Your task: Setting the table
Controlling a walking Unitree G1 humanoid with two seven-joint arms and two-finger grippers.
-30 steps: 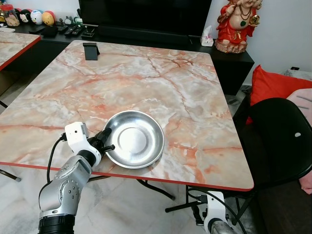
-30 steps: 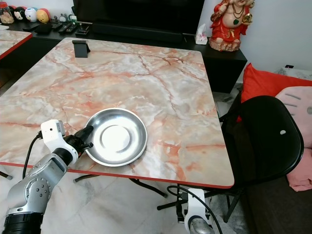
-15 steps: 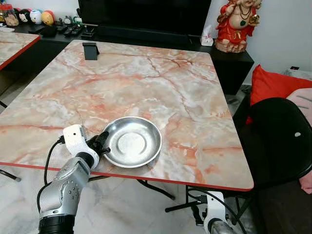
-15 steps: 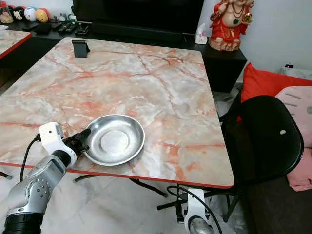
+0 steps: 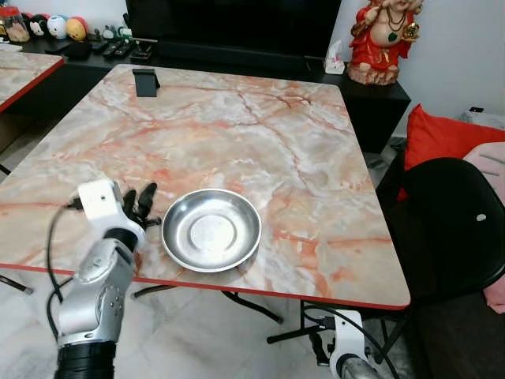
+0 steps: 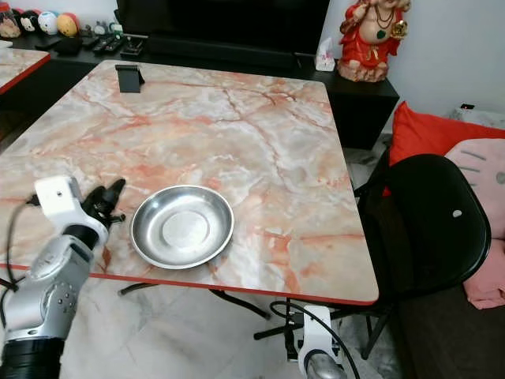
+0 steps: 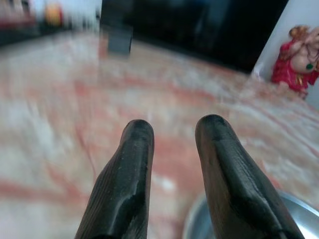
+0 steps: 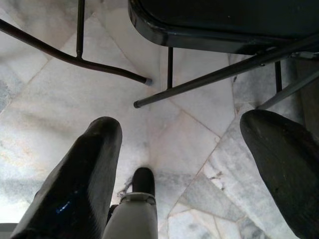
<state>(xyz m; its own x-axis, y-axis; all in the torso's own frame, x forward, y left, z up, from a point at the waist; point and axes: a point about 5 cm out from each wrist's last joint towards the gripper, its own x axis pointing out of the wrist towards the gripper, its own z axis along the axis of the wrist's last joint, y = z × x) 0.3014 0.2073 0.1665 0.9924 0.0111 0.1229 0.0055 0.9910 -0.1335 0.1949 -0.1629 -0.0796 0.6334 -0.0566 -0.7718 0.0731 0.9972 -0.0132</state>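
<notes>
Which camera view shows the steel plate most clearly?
The left eye view: the whole steel plate lies unobstructed on the marble table. The right eye view shows it equally whole. The left wrist view catches its blurred rim; the right wrist view looks at the floor.

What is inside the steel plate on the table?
The steel plate holds nothing; its whole shiny inside shows bare. The table surface under it is bare.

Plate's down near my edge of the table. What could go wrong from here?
The steel plate lies flat close to the table's red front edge; a nudge toward that edge might tip it off. The left gripper, fingers open, hangs just beside the plate's rim, so a careless sweep could knock it. The right gripper hangs low by the black chair's legs; raising it might snag them.
</notes>
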